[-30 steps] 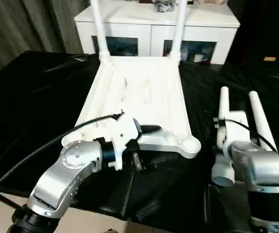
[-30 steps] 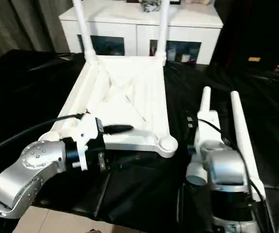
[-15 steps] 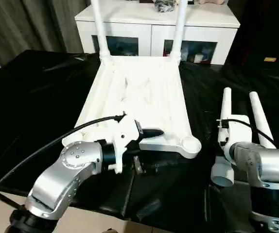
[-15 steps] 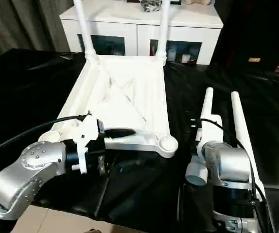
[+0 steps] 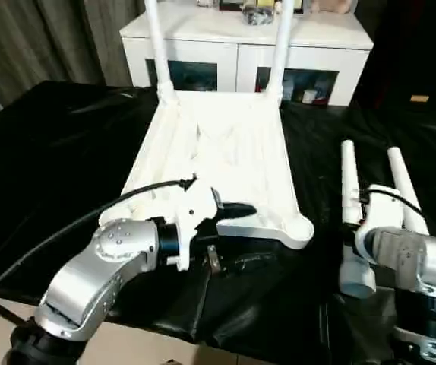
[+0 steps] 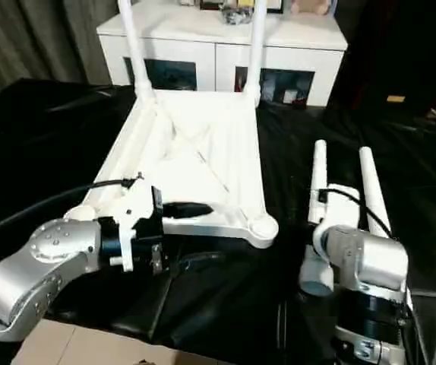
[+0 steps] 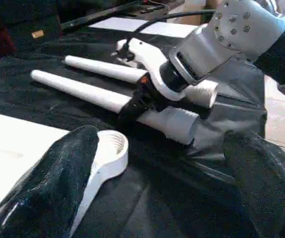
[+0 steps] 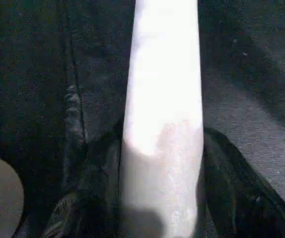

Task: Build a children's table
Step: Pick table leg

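Head pair overhead; 2 wrist close-ups.

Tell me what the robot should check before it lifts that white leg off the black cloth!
1. Fingers on both sides of the loose leg: ok, the right gripper straddles it.
2. Grip tight: cannot tell.
3. Second loose leg out of the way: not ok, it lies close alongside.
4. Empty corner socket ready on the tabletop: ok, the near right one is open.
5. Left gripper clear of that socket: ok, it is open at the tabletop's near edge.
6. Two far legs seated: ok, both stand upright.
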Controlling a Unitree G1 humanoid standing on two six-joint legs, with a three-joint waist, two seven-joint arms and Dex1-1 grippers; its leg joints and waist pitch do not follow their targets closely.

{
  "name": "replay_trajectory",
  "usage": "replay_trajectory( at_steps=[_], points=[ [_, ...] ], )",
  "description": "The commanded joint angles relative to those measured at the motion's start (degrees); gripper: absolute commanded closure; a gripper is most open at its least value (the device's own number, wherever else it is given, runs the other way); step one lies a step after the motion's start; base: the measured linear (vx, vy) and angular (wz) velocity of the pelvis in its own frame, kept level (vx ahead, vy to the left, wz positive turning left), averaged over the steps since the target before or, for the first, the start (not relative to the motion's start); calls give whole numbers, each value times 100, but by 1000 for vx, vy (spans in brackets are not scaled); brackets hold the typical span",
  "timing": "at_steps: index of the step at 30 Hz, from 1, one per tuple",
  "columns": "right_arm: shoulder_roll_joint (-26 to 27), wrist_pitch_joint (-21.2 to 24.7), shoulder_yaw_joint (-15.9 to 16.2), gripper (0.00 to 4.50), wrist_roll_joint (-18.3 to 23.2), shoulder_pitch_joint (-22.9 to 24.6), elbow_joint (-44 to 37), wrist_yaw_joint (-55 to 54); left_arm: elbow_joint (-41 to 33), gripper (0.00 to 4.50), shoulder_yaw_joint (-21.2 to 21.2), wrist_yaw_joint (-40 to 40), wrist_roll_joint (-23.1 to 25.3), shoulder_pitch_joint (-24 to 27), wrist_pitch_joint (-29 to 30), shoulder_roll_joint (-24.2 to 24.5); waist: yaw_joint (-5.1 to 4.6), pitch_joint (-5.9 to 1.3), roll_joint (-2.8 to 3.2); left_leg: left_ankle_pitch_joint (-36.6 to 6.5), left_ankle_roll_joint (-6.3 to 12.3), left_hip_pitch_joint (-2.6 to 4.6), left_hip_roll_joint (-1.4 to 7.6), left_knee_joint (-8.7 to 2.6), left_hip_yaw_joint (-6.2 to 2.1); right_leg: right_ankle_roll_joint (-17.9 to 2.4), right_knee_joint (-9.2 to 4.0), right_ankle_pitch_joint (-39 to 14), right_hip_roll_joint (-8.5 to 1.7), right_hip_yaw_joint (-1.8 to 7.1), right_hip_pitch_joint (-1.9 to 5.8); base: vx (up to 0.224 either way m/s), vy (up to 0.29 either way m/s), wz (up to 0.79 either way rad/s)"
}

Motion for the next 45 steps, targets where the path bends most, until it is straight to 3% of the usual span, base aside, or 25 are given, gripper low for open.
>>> replay_trajectory(
  at_steps=[1, 3, 7, 9, 12, 15, 18, 19, 20, 23, 27, 29, 35, 38, 42, 45],
  points=[
    [25, 24, -130, 262, 17, 56, 232, -132, 10, 0, 49, 58, 110, -88, -59, 3, -20, -186, -2, -1300, -390, 65, 658, -555, -305, -920, -595, -1353, -829, 522, 95, 0, 0, 0],
    [41, -90, -223, 264, 49, -13, 180, -176, 26, 0, 63, 81, 138, -121, -118, -5, -26, -196, -7, -1221, -374, 56, 657, -551, -303, -938, -584, -1247, -828, 518, 108, 0, 0, 0],
    [3, -950, -262, 266, 276, -212, -301, 54, 172, 0, 273, 429, 180, -274, -155, -178, -33, -207, -11, -1091, -295, 25, 665, -531, -284, -956, -584, -1114, -844, 516, 129, 0, 0, 0],
    [-58, -1476, -217, 267, 487, -334, -521, 413, 365, 0, 480, 841, 218, -439, -45, -386, -32, -222, -31, -778, -157, -1, 651, -493, -264, -1016, -557, -740, -835, 511, 163, 0, 0, 0],
    [-75, -1761, -276, 267, 733, -514, -659, 729, 650, 0, 815, 1420, 150, -692, 156, -741, -39, -246, -24, -270, 104, -48, 639, -440, -263, -1123, -498, -111, -830, 484, 213, 0, 0, 0],
    [12, -1773, -362, 267, 1435, -726, -853, 1558, 950, 0, 1473, 2153, -529, -1100, 513, -1496, -14, -322, -32, 173, 472, -102, 623, -347, -253, -1331, -428, 683, -838, 456, 260, 0, 0, 0],
    [229, -1563, -275, 267, 2497, -517, -1178, 2622, 1226, 0, 2007, 2658, -1606, -1577, 1088, -2166, 6, -337, -89, 315, 776, -141, 618, -297, -223, -1463, -370, 1157, -848, 439, 250, 0, 0, 0],
    [274, -1521, -189, 267, 2750, -413, -1256, 2902, 1326, 0, 2128, 2717, -1935, -1748, 1169, -2321, 60, -352, -64, 333, 880, -136, 633, -272, -234, -1526, -376, 1141, -853, 424, 219, 0, 0, 0],
    [283, -1509, -156, 267, 2814, -381, -1274, 2977, 1355, 0, 2161, 2728, -2034, -1803, 1194, -2360, 96, -372, -102, 471, 977, -162, 671, -273, -260, -1502, -353, 1166, -851, 401, 222, 0, 0, 0],
    [278, -1531, 9, 267, 3074, -266, -1324, 3321, 1500, 0, 2328, 2829, -2423, -2075, 1521, -2539, 127, -378, -100, 753, 1135, -162, 705, -248, -275, -1430, -301, 1209, -832, 383, 148, 0, 0, 0],
    [226, -1546, 227, 267, 3197, -186, -1418, 3567, 1618, 0, 2418, 2905, -2398, -2300, 1900, -2693, 229, -372, -73, 628, 1062, -145, 727, -232, -270, -1347, -334, 829, -849, 381, 110, 0, 0, 0],
    [207, -1549, 277, 267, 3210, -173, -1443, 3594, 1635, 0, 2419, 2950, -2334, -2322, 1977, -2721, 256, -358, -62, 485, 923, -131, 735, -247, -266, -1347, -356, 600, -859, 382, 87, 0, 0, 0],
    [86, -1627, 463, 267, 3342, -45, -1556, 3707, 1715, 0, 2420, 3358, -2587, -2344, 2180, -2703, 260, -339, -68, 181, 649, -140, 712, -288, -249, -1260, -410, 252, -867, 389, 101, 0, 0, 0],
    [-113, -1901, 841, 267, 3076, 86, -1658, 3770, 1714, 0, 2418, 3399, -2517, -2361, 2262, -2683, 272, -334, -73, 91, 560, -145, 701, -292, -238, -1178, -439, 110, -875, 397, 110, 0, 0, 0],
    [-356, -2624, 1595, 267, 2326, 197, -1797, 3745, 1719, 0, 2350, 3438, -2352, -2317, 2292, -2738, 256, -332, -58, -3, 474, -158, 700, -299, -243, -1069, -460, -6, -874, 399, 100, 0, 0, 0],
    [-281, -2860, 1741, 268, 2105, 184, -1796, 3597, 1765, 0, 2277, 3514, -2251, -2284, 2256, -2738, 235, -328, -69, -56, 514, -162, 689, -298, -246, -1106, -468, -28, -864, 406, 98, 0, 0, 0]
  ],
)
